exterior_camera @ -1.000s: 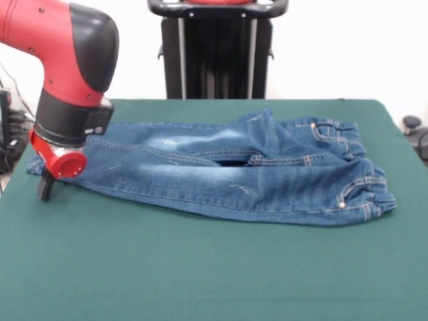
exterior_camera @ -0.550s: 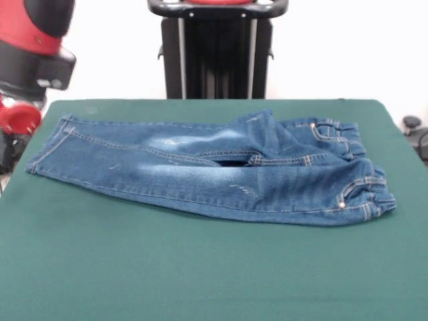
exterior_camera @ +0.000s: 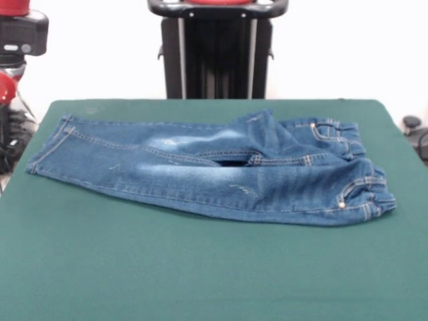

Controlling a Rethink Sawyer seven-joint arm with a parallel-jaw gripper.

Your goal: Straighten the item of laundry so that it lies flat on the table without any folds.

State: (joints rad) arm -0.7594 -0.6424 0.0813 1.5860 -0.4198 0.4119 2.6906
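The item of laundry (exterior_camera: 200, 170), a small pair of blue denim jeans, lies across the table (exterior_camera: 200, 267) with its leg cuffs at the left and its elastic waistband (exterior_camera: 364, 180) bunched at the right. The two legs lie side by side and overlap. A raised fold of denim (exterior_camera: 257, 130) stands up near the crotch. The end of my red and black arm (exterior_camera: 17, 37) shows at the top left edge, lifted above and beyond the table's left side, well away from the cuffs. My gripper cannot be made out there.
A black pedestal column (exterior_camera: 217, 50) stands behind the table's far edge. Dark clutter (exterior_camera: 13, 140) sits off the left edge, and a black object (exterior_camera: 414, 130) sits off the right edge. Bare green felt stretches in front of the jeans.
The arm has lifted off the left leg cuff and drawn up and to the left, almost out of the picture. The jeans stay as they were.
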